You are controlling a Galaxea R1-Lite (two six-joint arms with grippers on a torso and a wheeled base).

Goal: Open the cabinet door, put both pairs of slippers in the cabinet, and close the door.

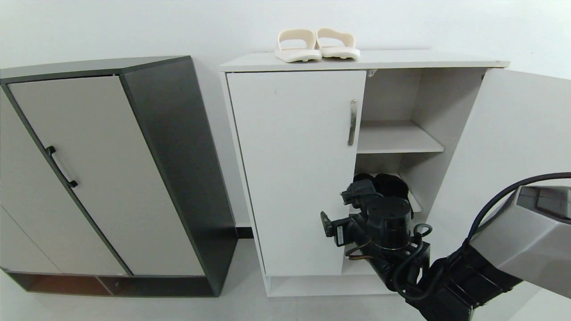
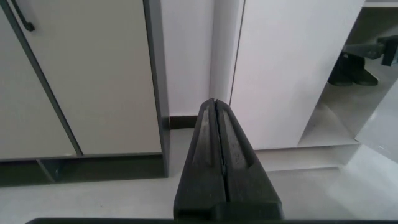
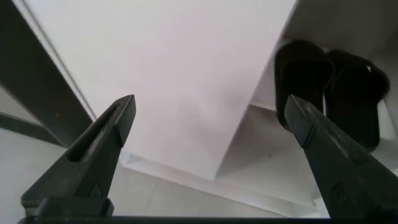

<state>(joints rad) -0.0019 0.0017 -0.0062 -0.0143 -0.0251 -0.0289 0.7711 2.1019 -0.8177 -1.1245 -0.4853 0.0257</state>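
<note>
The right arm (image 1: pixel 401 249) reaches up from the near right toward the open right half of the white cabinet (image 1: pixel 424 58), its wrist just in front of the lower shelf. The right claw (image 3: pixel 210 102) is spread wide with nothing between its fingers; it points at the edge of the closed left door (image 1: pixel 294 169), with the black slippers (image 3: pixel 329 81) just beyond its right finger. The left claw (image 2: pixel 214 102) is pressed fully together and holds nothing; it hangs low, aimed at the strip of wall between the two cabinets. The white cabinet stands on a pale floor (image 1: pixel 250 307) against a plain white wall (image 1: pixel 134 26). Its right door (image 1: pixel 513 133) is swung out to the right, showing a bare upper shelf (image 1: pixel 397 138) and, below it, the black slippers side by side on the lower shelf, partly hidden by the arm in the head view. The cream slippers (image 1: pixel 316 44) sit as a pair on the cabinet's top surface, near its far edge, above the closed door. That door carries a vertical metal handle (image 1: pixel 352 122) at its right edge. To the left stands a dark cabinet (image 1: pixel 178 156) with a grey door and a black handle (image 1: pixel 60 166).
</note>
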